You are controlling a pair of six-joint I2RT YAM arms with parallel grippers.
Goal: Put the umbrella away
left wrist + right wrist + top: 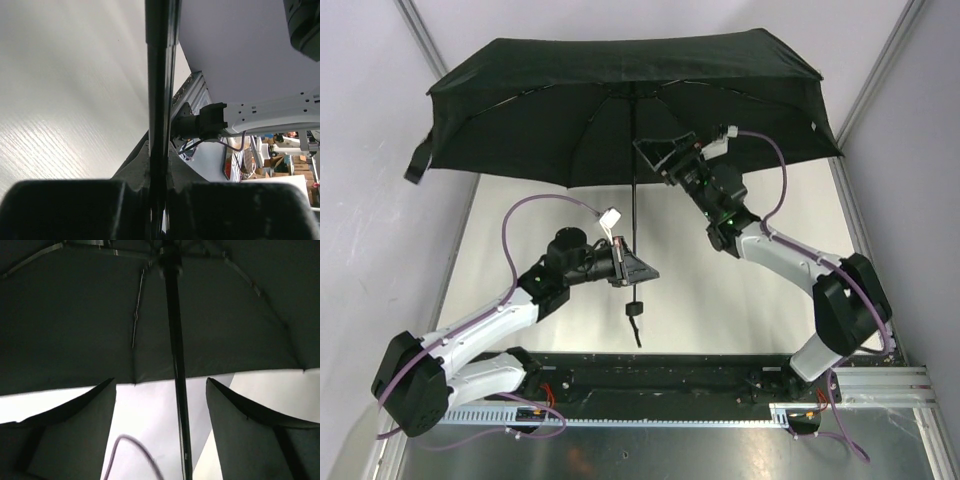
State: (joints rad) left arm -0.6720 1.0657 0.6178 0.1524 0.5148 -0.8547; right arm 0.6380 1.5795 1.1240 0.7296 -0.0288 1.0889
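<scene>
The black umbrella (620, 100) stands open and upright over the table, its canopy spread wide across the back. Its thin shaft (634, 200) runs down to the knob handle (635, 309), with the strap hanging below. My left gripper (632, 268) is shut on the lower shaft just above the handle; in the left wrist view the shaft (161, 75) is pinched between the jaws of that gripper (161, 165). My right gripper (655, 155) is up under the canopy, open. In the right wrist view the shaft (177, 390) passes between the spread fingers (240, 425) without touching them, under the canopy (75, 315).
The pale table (720, 290) lies below the umbrella, with white walls close on both sides. A metal rail (880, 385) runs along the near edge by the arm bases. The right arm (270, 112) crosses the left wrist view.
</scene>
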